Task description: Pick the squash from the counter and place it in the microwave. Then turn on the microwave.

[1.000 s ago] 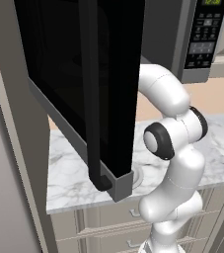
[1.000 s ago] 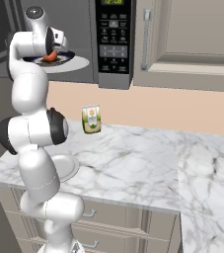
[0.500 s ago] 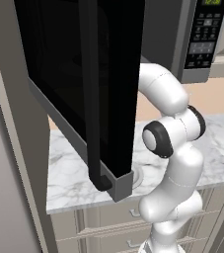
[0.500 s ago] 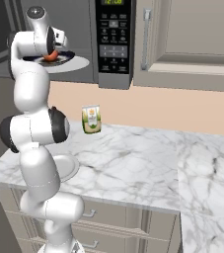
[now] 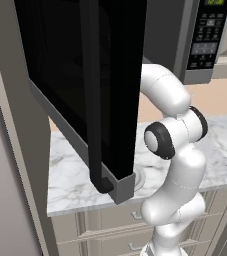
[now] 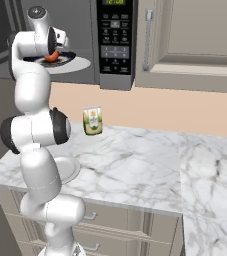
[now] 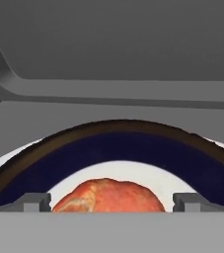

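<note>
The squash (image 7: 108, 195), an orange-red lump, lies on the white centre of a dark-rimmed turntable plate (image 7: 118, 148) inside the microwave (image 6: 116, 40), seen close from the hand view with the grey cavity walls behind it. The gripper (image 7: 111, 201) sits low over it, one dark fingertip (image 7: 33, 201) on each side of the squash with a gap between finger and fruit; the jaws stand wide apart, and whether they touch the squash cannot be told, since the lower part is cut off by the bottom of the view.

From the right base view the squash (image 6: 52, 56) shows as a small orange spot on the plate (image 6: 77, 63), largely hidden behind the arm's white wrist, which reaches into the open cavity beside the button panel (image 6: 114, 37) with its green display. That view also shows what the others miss: a green-and-white carton (image 6: 92, 120) with a yellow label standing upright on the white marble counter (image 6: 135, 165) near the wall, and a white plate (image 6: 65, 169) on the counter, partly covered by the arm's lower links.

The left base view is dominated by the microwave door (image 5: 85, 85), swung open toward the camera, its black glass and vertical handle (image 5: 96, 125) blocking the cavity, squash and hand. The arm's elbow curves behind the door edge, above the counter (image 5: 70, 185).
</note>
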